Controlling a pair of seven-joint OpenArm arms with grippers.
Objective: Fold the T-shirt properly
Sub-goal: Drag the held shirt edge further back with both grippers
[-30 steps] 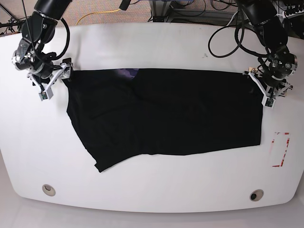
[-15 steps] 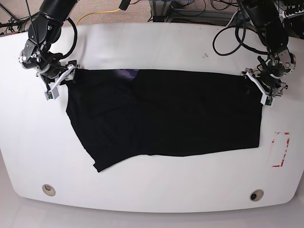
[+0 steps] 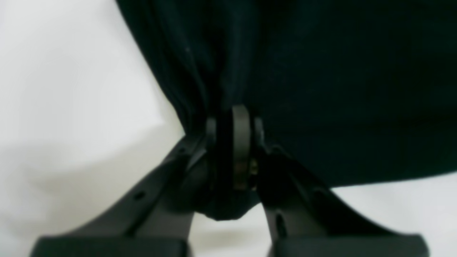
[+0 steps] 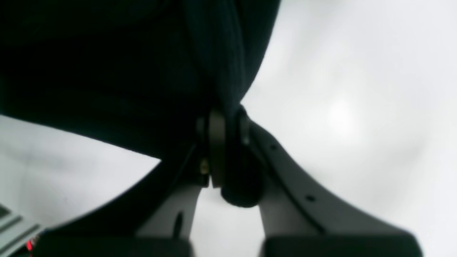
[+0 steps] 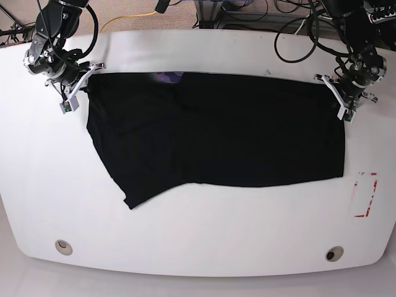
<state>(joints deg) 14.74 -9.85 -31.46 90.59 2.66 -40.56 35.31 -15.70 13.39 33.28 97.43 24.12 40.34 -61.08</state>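
Note:
The black T-shirt lies spread across the white table, folded into a wide band with a flap hanging toward the front left. My left gripper is shut on the shirt's far right corner; the left wrist view shows the pinched cloth bunched between its fingertips. My right gripper is shut on the shirt's far left corner; in the right wrist view the fabric is clamped between the fingers.
Red tape marks sit on the table at the right. Two round holes are near the front edge. Cables and a yellow cord lie beyond the far edge.
Both grippers have moved toward the far edge of the table, dragging the shirt's top edge with them. The whole shirt has slid away from the front edge.

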